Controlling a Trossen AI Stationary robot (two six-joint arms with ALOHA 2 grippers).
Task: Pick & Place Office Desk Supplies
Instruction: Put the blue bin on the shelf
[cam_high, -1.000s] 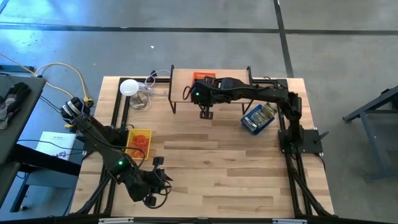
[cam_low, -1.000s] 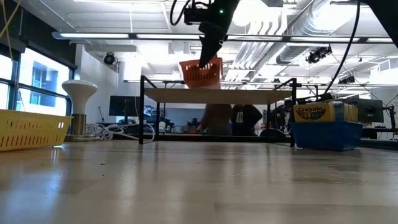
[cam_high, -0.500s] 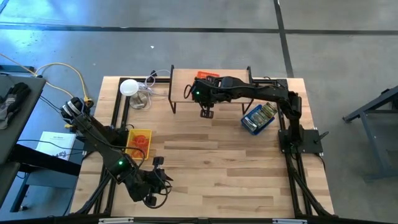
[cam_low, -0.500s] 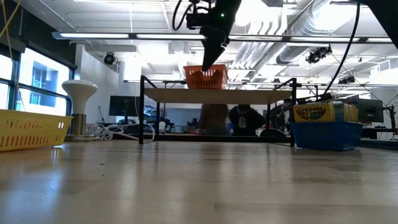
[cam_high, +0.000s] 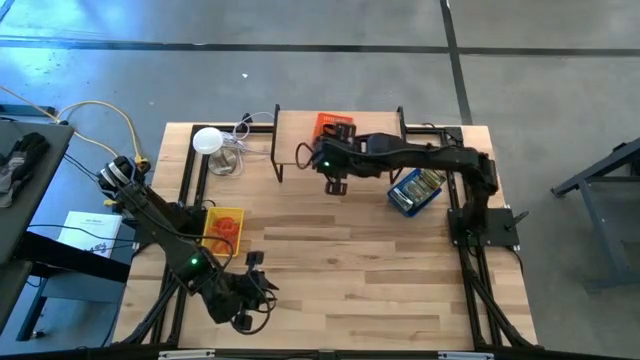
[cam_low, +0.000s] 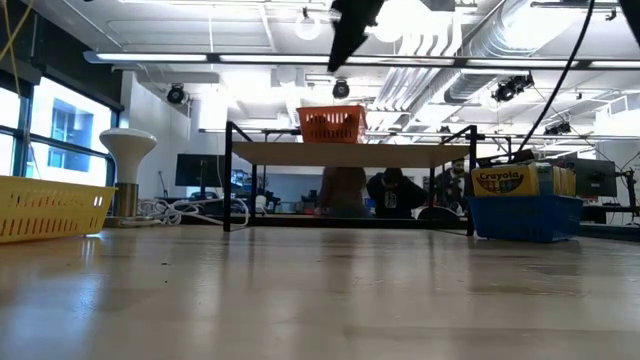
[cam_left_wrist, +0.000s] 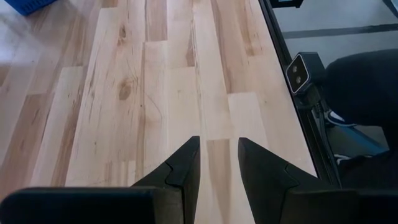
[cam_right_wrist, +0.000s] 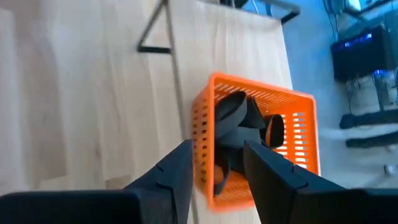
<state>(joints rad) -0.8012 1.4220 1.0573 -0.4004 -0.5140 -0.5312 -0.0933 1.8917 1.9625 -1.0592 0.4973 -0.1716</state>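
Releasing: right gripper (cam_right_wrist: 216, 163), jaws now parted, lifts clear of the orange tray (cam_high: 333, 125), left standing on the far shelf (cam_high: 300, 128); placement looks done.

Left gripper (cam_left_wrist: 219, 163), slightly parted, holds nothing, near left.

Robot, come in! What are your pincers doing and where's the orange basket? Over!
Right pincer open, empty, above orange basket. Basket sits on raised shelf, black items inside. Left pincer empty, idle over bare table.

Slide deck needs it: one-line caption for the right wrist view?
Right gripper, fingers parted, above the orange basket of dark items on the raised wooden shelf.
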